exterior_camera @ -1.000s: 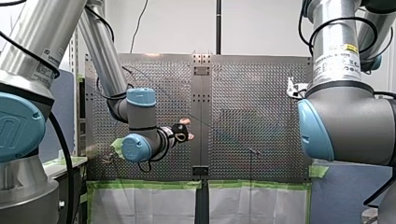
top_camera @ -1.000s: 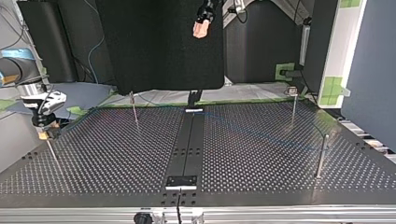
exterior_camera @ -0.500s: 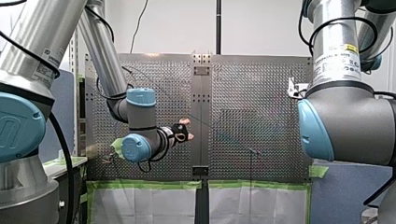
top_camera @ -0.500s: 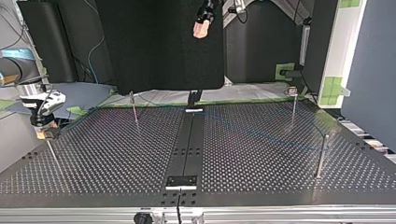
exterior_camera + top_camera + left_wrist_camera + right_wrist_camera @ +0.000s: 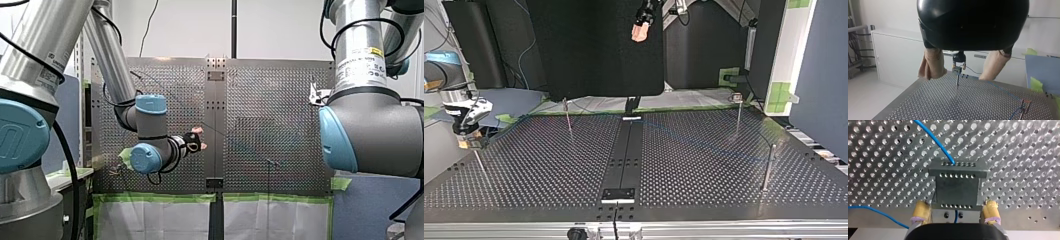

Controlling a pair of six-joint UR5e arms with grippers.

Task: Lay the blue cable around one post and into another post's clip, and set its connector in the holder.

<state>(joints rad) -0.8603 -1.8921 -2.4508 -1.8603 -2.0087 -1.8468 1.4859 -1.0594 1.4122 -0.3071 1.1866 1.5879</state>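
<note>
In the right wrist view a grey metal connector block (image 5: 957, 182) with rows of small holes sits just ahead of my right gripper (image 5: 955, 206). Its yellow pads (image 5: 920, 210) stand open on either side, clear of the block. The blue cable (image 5: 933, 137) runs into the block's far edge. In the top view my right gripper (image 5: 466, 139) hangs over a thin post (image 5: 480, 165) at the left edge. My left gripper (image 5: 640, 34) hovers high at the back, open and empty, with its beige pads (image 5: 931, 63) wide apart. The cable (image 5: 719, 149) crosses the board's right half.
Thin posts stand on the perforated board: one at the back left (image 5: 568, 117), one at the back right (image 5: 738, 112) and one at the right (image 5: 768, 167). A clip post (image 5: 1024, 107) holds the cable near the board's corner. A black strip (image 5: 624, 160) runs down the middle.
In the top view my right gripper has drifted slightly left and up from the post. My left arm has stayed still.
</note>
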